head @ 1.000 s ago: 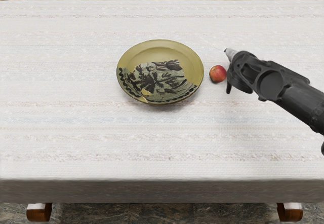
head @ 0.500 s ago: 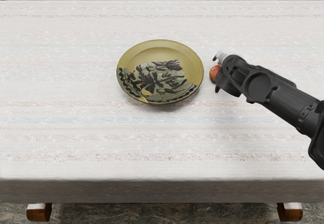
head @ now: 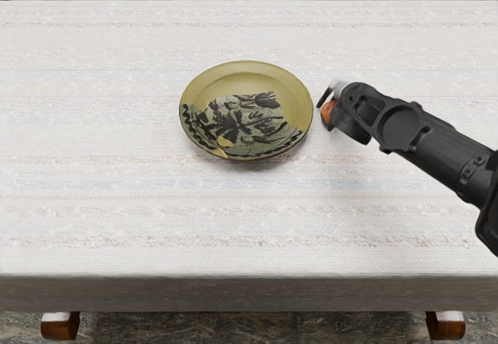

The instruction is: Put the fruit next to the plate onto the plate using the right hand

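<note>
Table [head: 117,204]: fruit [head: 327,111] mostly hidden behind right robot hand [head: 352,112], beside plate [head: 246,67]

black-patterned olive plate [head: 243,77], red fruit [head: 327,111]

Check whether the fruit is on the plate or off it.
Off. The red fruit shows just outside the plate's right rim, mostly hidden by the right hand.

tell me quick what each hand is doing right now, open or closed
Left hand: not in view.
Right hand: at the fruit beside the plate, covering most of it; open or closed cannot be told.
</note>
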Action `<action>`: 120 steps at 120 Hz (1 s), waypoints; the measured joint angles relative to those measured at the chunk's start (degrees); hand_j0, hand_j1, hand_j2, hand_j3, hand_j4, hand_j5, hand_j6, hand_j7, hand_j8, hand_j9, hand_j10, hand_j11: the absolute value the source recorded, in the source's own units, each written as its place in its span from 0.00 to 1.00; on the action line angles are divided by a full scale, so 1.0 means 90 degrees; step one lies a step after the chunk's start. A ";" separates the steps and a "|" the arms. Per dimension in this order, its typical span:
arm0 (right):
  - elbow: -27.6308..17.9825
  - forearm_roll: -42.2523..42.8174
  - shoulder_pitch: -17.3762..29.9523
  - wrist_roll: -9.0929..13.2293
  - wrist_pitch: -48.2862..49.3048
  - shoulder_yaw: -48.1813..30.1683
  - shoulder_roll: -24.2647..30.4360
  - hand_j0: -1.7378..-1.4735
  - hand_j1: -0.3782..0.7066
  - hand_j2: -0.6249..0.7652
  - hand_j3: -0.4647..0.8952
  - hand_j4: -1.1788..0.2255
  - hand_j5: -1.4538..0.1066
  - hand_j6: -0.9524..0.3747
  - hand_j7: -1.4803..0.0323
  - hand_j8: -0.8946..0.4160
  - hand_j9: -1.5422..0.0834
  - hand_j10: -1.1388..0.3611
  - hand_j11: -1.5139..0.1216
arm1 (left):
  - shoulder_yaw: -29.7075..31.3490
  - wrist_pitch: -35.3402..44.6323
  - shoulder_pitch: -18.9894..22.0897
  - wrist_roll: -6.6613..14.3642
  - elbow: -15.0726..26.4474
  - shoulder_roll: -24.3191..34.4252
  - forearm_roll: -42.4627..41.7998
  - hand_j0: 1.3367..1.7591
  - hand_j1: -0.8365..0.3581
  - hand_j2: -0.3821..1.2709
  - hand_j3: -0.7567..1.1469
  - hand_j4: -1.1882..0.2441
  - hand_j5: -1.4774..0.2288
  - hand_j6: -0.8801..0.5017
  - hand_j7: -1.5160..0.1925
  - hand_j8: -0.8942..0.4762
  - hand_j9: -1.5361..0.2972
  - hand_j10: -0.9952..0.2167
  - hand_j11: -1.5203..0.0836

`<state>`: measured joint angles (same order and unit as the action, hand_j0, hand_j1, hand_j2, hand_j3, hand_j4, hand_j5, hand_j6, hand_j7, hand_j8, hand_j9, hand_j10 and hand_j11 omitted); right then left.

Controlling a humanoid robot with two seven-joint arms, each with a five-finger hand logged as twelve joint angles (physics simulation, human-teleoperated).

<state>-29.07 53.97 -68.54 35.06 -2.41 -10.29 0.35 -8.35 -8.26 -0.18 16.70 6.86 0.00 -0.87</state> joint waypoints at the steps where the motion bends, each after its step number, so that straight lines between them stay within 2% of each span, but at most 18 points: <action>1: 0.0000 -0.0013 0.0000 0.0000 0.0001 0.0000 0.0001 0.32 0.60 0.45 0.34 0.43 0.45 0.41 0.48 0.42 0.48 0.38 0.46 | 0.0000 0.0000 0.0000 0.0000 0.0000 0.0000 0.0000 0.76 0.98 0.23 0.40 0.82 0.86 0.63 0.88 0.65 0.83 0.81 0.94; 10: -0.0001 -0.0159 -0.0007 -0.0001 0.0002 0.0002 0.0038 0.32 0.61 0.50 0.34 0.39 0.42 0.41 0.44 0.42 0.45 0.36 0.43 | 0.0000 0.0000 0.0000 0.0000 0.0000 0.0000 0.0000 0.76 0.98 0.23 0.40 0.82 0.86 0.63 0.88 0.64 0.83 0.81 0.94; 27: -0.0001 -0.0324 -0.0028 -0.0005 -0.0001 -0.0027 0.0124 0.33 0.59 0.60 0.34 0.36 0.37 0.36 0.40 0.36 0.40 0.31 0.38 | 0.0000 0.0000 0.0000 0.0000 0.0000 0.0000 0.0000 0.76 0.98 0.23 0.40 0.82 0.86 0.63 0.88 0.64 0.83 0.81 0.94; 69: -0.0063 -0.1216 -0.0566 -0.0008 0.0011 -0.0085 0.0589 0.33 0.62 0.61 0.34 0.33 0.30 0.40 0.35 0.41 0.34 0.35 0.32 | 0.0000 0.0000 0.0000 0.0000 0.0000 0.0000 0.0001 0.76 0.98 0.23 0.40 0.82 0.86 0.63 0.88 0.65 0.83 0.81 0.94; 94: -0.0512 -0.1806 -0.0873 -0.0007 0.0374 -0.0390 0.0749 0.33 0.64 0.65 0.34 0.31 0.26 0.42 0.32 0.44 0.31 0.37 0.29 | -0.0001 0.0000 0.0000 0.0000 0.0000 0.0000 0.0000 0.76 0.98 0.23 0.40 0.82 0.86 0.63 0.88 0.65 0.83 0.81 0.94; 120: -0.1014 -0.1990 -0.0948 -0.0003 0.0571 -0.0820 0.0760 0.34 0.67 0.68 0.34 0.32 0.21 0.44 0.30 0.46 0.30 0.39 0.27 | -0.0001 0.0000 0.0000 0.0000 0.0000 0.0000 0.0000 0.76 0.98 0.23 0.40 0.82 0.86 0.63 0.88 0.65 0.83 0.81 0.94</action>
<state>-38.20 36.06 -77.07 35.03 2.73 -17.67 7.19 -8.36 -8.26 -0.18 16.70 6.86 0.00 -0.87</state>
